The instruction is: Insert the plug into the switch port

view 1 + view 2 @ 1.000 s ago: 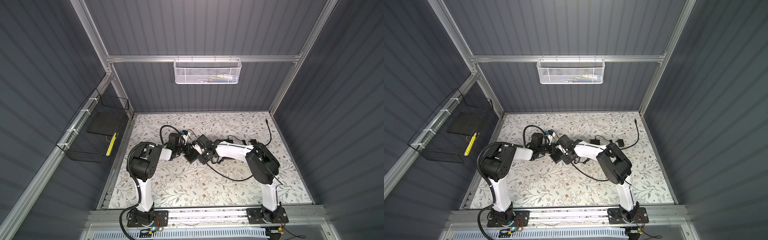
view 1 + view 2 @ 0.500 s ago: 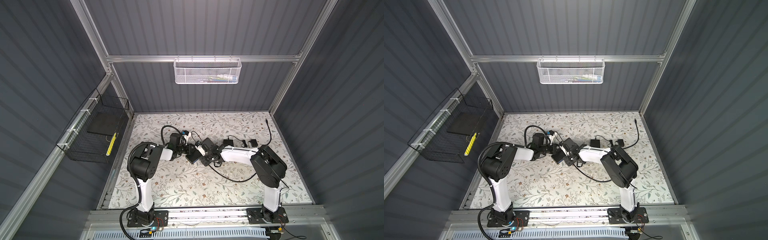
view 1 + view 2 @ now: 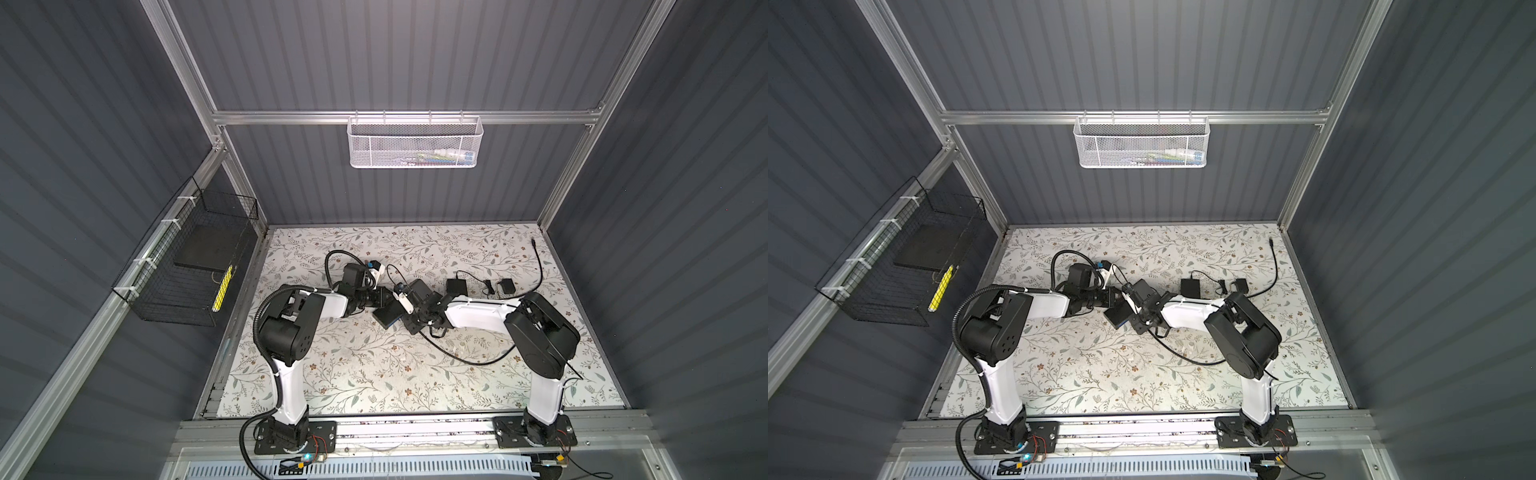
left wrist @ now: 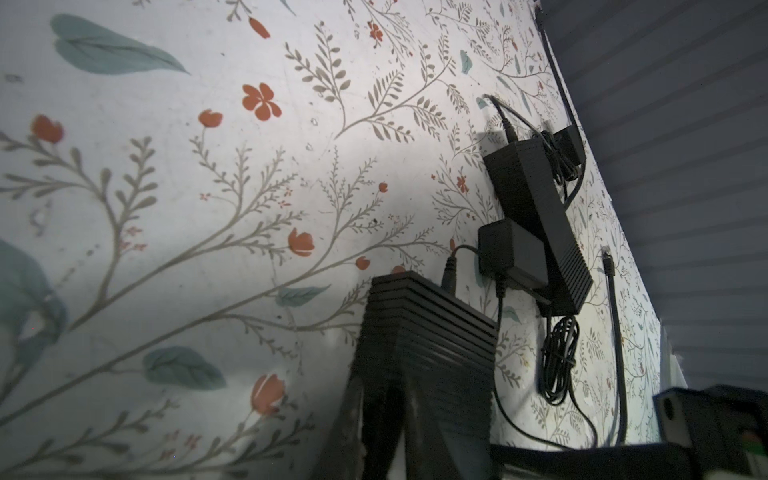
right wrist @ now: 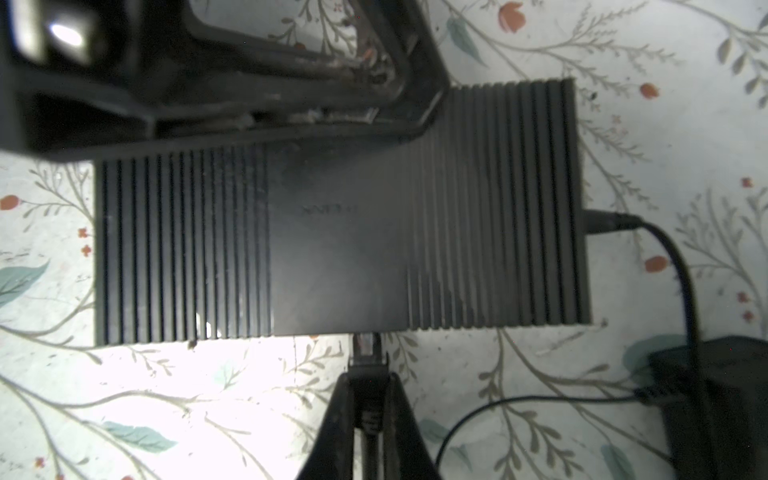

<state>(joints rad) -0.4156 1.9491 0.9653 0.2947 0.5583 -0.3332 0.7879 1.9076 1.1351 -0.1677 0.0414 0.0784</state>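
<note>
The switch (image 5: 340, 232) is a black ribbed box lying on the floral mat, seen in both top views (image 3: 387, 318) (image 3: 1116, 316). My left gripper (image 4: 382, 386) is shut on one end of the switch (image 4: 428, 332); in a top view it sits to the switch's left (image 3: 381, 305). My right gripper (image 5: 369, 374) is shut on the plug (image 5: 368, 349), with the black cable running back between its fingers. The plug's clear tip meets the switch's long side at its middle. The port itself is hidden under that edge. The right gripper (image 3: 406, 321) is at the switch's right side.
A power lead (image 5: 611, 220) is plugged into the switch's short end. Two black adapters (image 3: 456, 286) (image 3: 507, 286) and a loose black cable (image 3: 538, 266) lie behind the right arm. A black wire basket (image 3: 187, 266) hangs on the left wall, and a white one (image 3: 415, 141) on the back wall.
The right arm's elbow has swung out to the right, and its wrist with the plug has come slightly toward the front beside the switch. The left arm has stayed put.
</note>
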